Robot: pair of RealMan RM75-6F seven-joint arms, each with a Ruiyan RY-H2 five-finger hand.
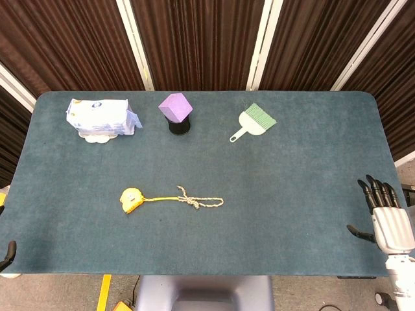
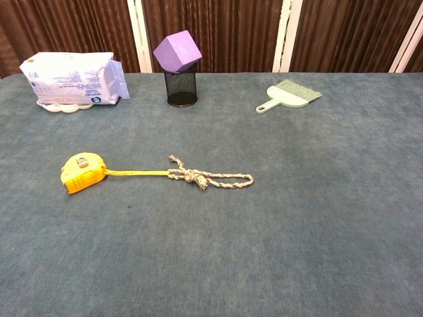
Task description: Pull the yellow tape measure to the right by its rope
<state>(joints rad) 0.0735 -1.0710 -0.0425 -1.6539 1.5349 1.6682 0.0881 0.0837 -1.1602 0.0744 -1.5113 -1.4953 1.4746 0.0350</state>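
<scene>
The yellow tape measure point(image 1: 131, 199) point(image 2: 82, 173) lies on the blue-grey table, left of centre. A short yellow strap runs from it rightward to a knotted beige rope point(image 1: 200, 202) point(image 2: 210, 178) that ends in a loop. My right hand point(image 1: 384, 214) hovers at the table's right edge, fingers apart and holding nothing, far right of the rope. Only a dark tip of my left hand point(image 1: 8, 254) shows at the table's front left corner. The chest view shows neither hand.
Along the far side stand a white wipes pack point(image 1: 100, 118) point(image 2: 71, 80), a black mesh cup topped by a purple block point(image 1: 176, 111) point(image 2: 178, 66), and a green hand brush point(image 1: 254, 120) point(image 2: 289, 95). The table point(image 1: 292, 194) spans both views.
</scene>
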